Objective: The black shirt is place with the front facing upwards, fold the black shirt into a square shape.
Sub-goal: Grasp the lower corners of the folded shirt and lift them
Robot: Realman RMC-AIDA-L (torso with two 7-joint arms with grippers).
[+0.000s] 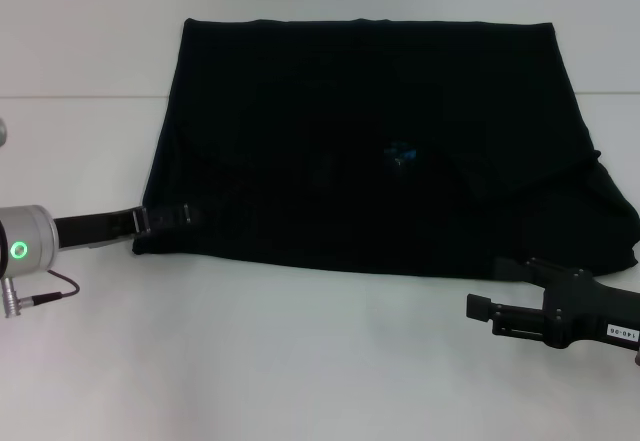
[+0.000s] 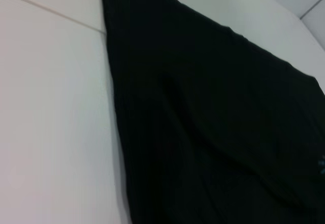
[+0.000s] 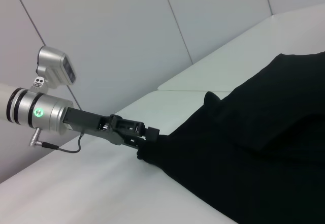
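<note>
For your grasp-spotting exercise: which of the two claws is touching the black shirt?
The left claw: it meets the black shirt at its near left corner. The right claw hovers above the white table, apart from the cloth.

We see the black shirt (image 1: 380, 141) spread on the white table (image 1: 300, 361); our left gripper (image 1: 175, 217) touches its eight-o'clock corner, our right gripper (image 1: 480, 309) hovers at five o'clock.

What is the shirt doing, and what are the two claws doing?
black shirt: partly folded, lying flat on the white table, lettering hidden, small blue label showing.
left claw: at the shirt's near left corner, shut on the cloth edge.
right claw: near the shirt's near right corner, holding nothing.
</note>
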